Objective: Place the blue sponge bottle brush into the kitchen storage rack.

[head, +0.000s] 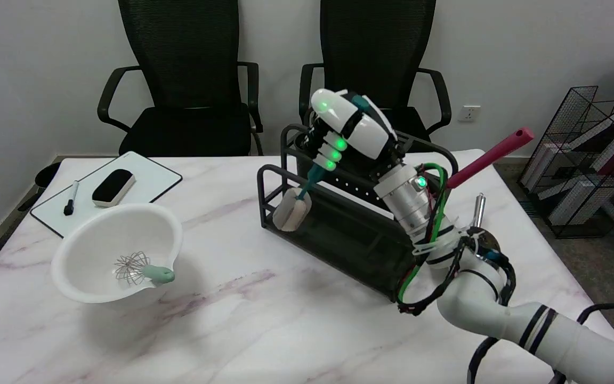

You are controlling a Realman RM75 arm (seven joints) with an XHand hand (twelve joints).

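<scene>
My right hand (350, 129) hovers over the left end of the black wire kitchen storage rack (339, 224). It grips the teal handle of the sponge bottle brush (307, 184), which points down and to the left. The brush's pale sponge head (292, 210) is at the rack's left end; whether it touches the rack's floor is unclear. The top of the handle pokes out above the hand. The fingers are wrapped around the handle and hide its middle.
A red-handled utensil (491, 152) sticks out at the rack's right end, and a metal-handled tool lies on the table to the right of the rack. A white bowl (118, 256) holding a whisk (144, 268) stands at front left. A whiteboard (142, 184) with eraser (113, 187) and marker (71, 198) lies behind it. Two chairs stand beyond the table.
</scene>
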